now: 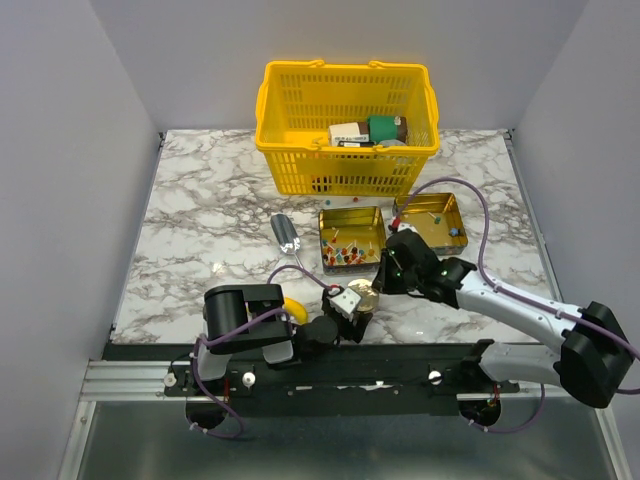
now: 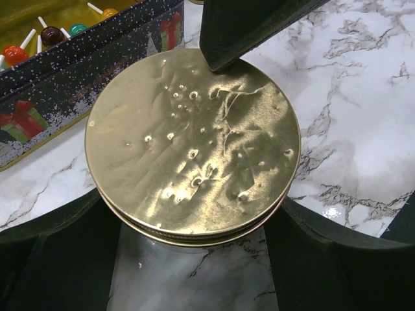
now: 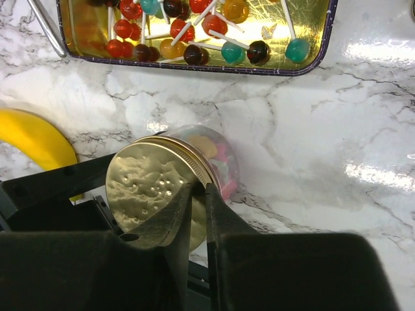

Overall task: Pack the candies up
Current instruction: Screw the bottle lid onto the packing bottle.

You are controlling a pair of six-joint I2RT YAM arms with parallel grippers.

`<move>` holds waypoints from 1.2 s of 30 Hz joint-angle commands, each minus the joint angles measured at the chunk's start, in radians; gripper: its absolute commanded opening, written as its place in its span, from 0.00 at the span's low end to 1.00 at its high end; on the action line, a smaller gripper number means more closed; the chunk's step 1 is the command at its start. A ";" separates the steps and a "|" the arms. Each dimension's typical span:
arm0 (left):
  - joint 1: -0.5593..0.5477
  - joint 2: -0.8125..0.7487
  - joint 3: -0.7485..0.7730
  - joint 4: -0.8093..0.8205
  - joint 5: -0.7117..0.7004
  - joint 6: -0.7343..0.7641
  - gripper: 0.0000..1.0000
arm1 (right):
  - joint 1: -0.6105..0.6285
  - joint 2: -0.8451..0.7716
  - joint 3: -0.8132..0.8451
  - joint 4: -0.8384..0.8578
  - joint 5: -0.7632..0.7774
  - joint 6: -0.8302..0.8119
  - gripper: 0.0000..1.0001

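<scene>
Item: clear jar [image 3: 224, 165] with dented gold lid [image 2: 194, 136], near the front edge of the marble bench [image 1: 200, 220]. Left claw [image 2: 191, 214] spread wide, one finger against each side of the jar just under the lid, gripping it. Right claw [image 3: 201, 194] drawn almost together at the lid's rim, one finger lying over the gold face; whether it pinched the rim could not be told. Candies [image 3: 214, 24]: stick-mounted, red, orange, teal and brown, heaped in an open gold-lined tin [image 1: 352, 215] just behind the jar; more, pink and yellow, showed through the jar's glass. Banana [image 3: 32, 139] beside the jar. Second tin tray [image 1: 425, 228], metal scoop [image 1: 285, 232] and yellow basket [image 1: 300, 100] of boxes farther back.
</scene>
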 commanded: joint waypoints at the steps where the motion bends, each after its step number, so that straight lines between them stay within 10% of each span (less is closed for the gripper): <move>1: -0.008 0.045 0.009 -0.103 -0.018 -0.025 0.58 | 0.010 -0.011 -0.074 -0.013 -0.068 0.005 0.16; 19: 0.002 0.054 0.054 -0.235 -0.055 -0.065 0.58 | 0.008 -0.304 -0.311 0.016 -0.345 0.116 0.01; 24: 0.000 0.057 0.031 -0.198 -0.035 -0.032 0.58 | 0.008 -0.385 -0.224 -0.105 -0.162 0.146 0.01; 30: -0.002 0.042 0.017 -0.186 -0.026 -0.030 0.58 | 0.010 -0.320 -0.089 -0.145 0.029 0.136 0.44; 36: -0.005 0.048 0.017 -0.186 -0.023 -0.033 0.58 | -0.006 -0.146 0.005 -0.086 0.083 0.045 0.53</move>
